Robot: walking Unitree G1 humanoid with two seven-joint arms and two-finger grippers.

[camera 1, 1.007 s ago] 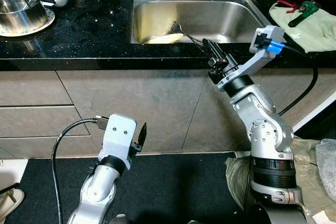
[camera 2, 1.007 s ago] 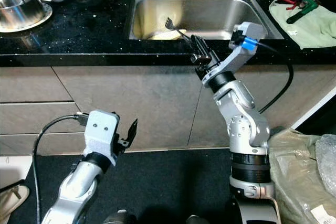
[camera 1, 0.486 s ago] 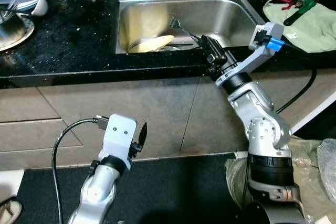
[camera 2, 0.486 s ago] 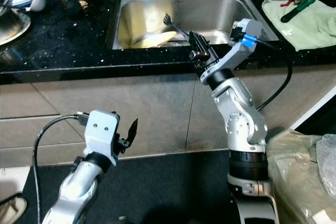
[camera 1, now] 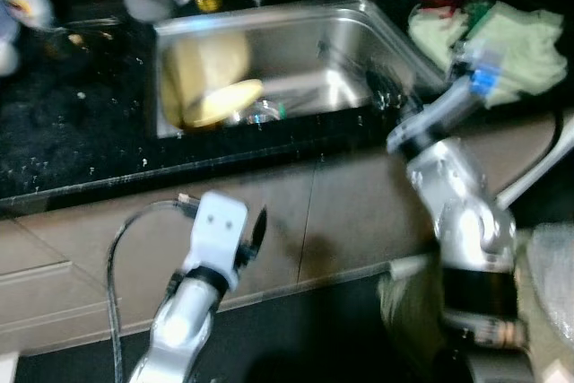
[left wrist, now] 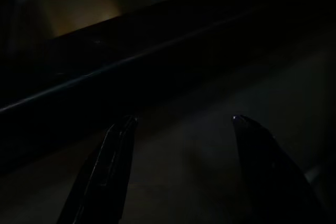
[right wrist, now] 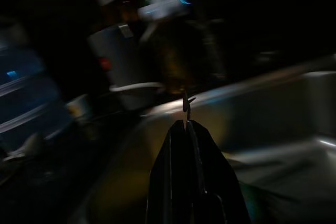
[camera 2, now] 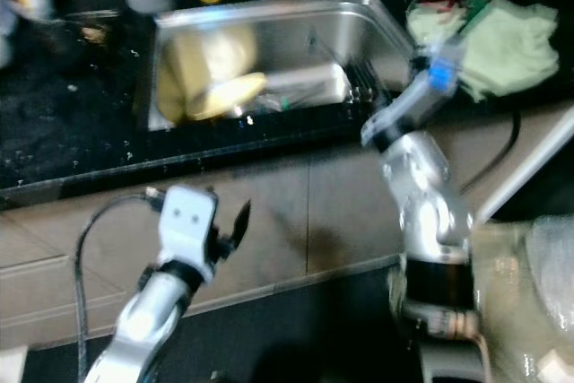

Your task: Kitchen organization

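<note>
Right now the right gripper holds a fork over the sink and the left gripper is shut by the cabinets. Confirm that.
One thing is wrong: the left gripper is open, its two fingers standing well apart in the left wrist view. The rest holds: the right gripper is shut on the fork over the sink, and the left hangs by the cabinets.

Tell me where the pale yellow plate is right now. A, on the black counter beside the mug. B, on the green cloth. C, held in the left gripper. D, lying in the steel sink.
D: the pale yellow plate lies tilted in the basin of the steel sink, while the left gripper hangs open and empty down in front of the cabinets.
</note>
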